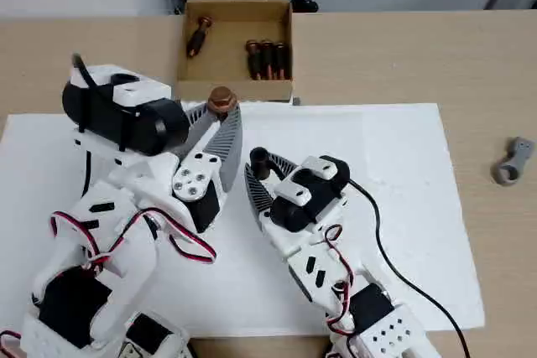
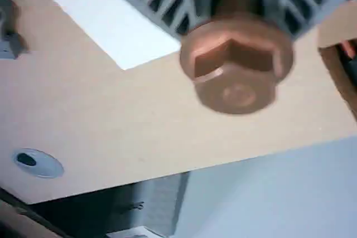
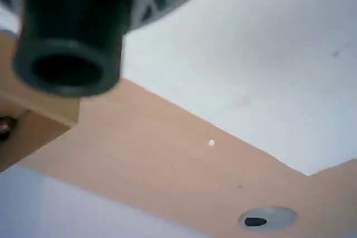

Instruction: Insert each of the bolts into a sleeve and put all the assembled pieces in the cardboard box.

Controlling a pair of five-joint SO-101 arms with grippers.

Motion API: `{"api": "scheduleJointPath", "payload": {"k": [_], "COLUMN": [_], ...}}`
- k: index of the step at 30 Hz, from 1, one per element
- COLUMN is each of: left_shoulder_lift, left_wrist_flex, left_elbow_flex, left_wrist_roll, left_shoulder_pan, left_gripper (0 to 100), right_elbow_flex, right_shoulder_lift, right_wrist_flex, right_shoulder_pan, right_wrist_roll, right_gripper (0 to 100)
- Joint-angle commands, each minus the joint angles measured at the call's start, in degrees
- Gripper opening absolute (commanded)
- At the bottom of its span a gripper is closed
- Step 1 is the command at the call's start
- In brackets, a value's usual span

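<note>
My left gripper is shut on a copper bolt, whose hex head points away from the wrist, just in front of the cardboard box. Beside it, my right gripper is shut on a black sleeve with its open bore facing outward, over the white mat. The sleeve is a short way to the right of and nearer than the bolt, apart from it. Inside the box lie one assembled piece at the left and three more side by side at the right.
A small grey part lies on the wooden table at the far right, off the mat. Dark equipment stands behind the box. The mat's far right corner is bare.
</note>
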Motion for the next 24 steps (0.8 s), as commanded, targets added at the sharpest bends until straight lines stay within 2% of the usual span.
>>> {"api": "scheduleJointPath", "payload": {"k": [1,8,12,20,24], "left_shoulder_lift": [0.0,0.1,0.1,2.6,6.2], "left_wrist_flex": [-1.8,-11.2,-17.9,-19.3,-23.1], "left_elbow_flex": [0.3,9.4,15.3,16.8,17.1], "left_wrist_roll": [1.0,0.4,-3.0,-3.0,-2.9], "left_shoulder_pan": [1.2,1.0,1.0,0.9,0.8], "left_gripper": [1,1,1,1,1], "right_elbow_flex": [-0.7,-1.1,-1.2,-1.2,-1.2], "right_shoulder_lift": [-0.9,-1.3,-1.4,-1.4,-1.4], "right_wrist_flex": [-1.5,-1.5,-1.5,-1.5,-1.5], "right_shoulder_pan": [0.5,0.2,0.2,0.2,0.2], "right_wrist_roll": [0.2,0.2,0.2,0.1,0.1], "right_gripper": [0.2,0.2,0.2,0.2,0.2]}}
